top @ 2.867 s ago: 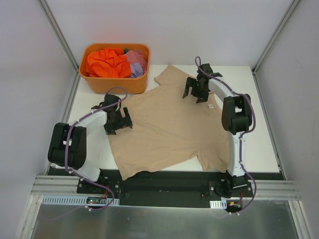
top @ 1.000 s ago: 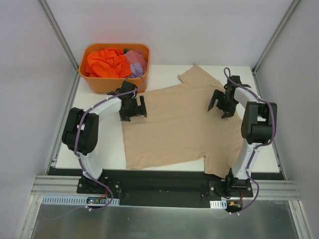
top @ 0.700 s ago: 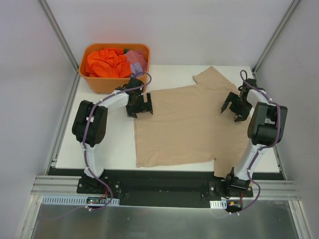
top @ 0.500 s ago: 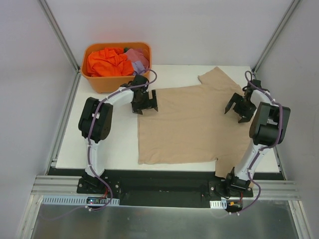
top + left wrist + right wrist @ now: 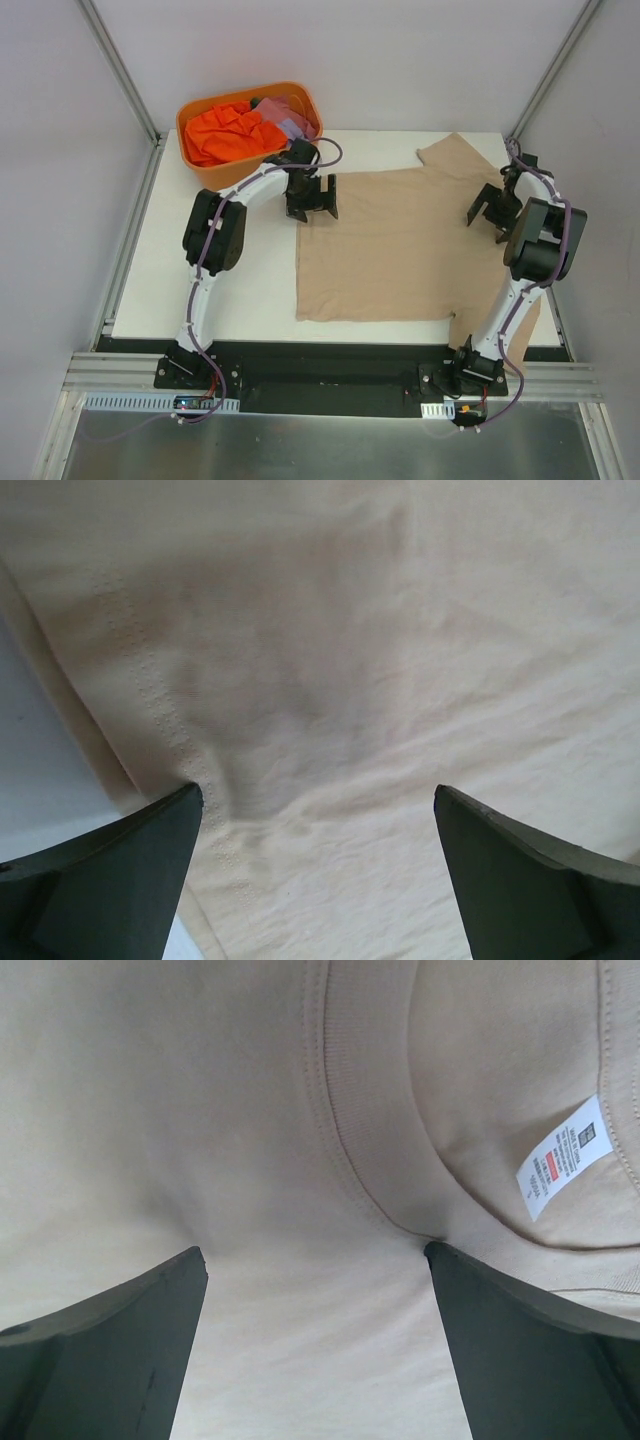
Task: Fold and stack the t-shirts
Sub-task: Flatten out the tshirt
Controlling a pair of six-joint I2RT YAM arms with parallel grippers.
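Note:
The beige t-shirt lies spread flat on the right half of the white table. My left gripper is open, its jaws wide apart and pressed down on the shirt's left hem edge. My right gripper is open on the shirt's collar end. The right wrist view shows the ribbed collar and a white label just ahead of the gripper. The left wrist view shows the left gripper with cloth between its fingers. An orange t-shirt and a lilac one lie bunched in the tub.
The orange plastic tub stands tilted at the back left, touching my left arm's forearm. A sleeve of the beige shirt hangs over the table's front right edge. Metal frame posts rise at both back corners.
Both arms have swept to the right with open jaws on the cloth, dragging the beige shirt to the right side. The tub has shifted right and turned.

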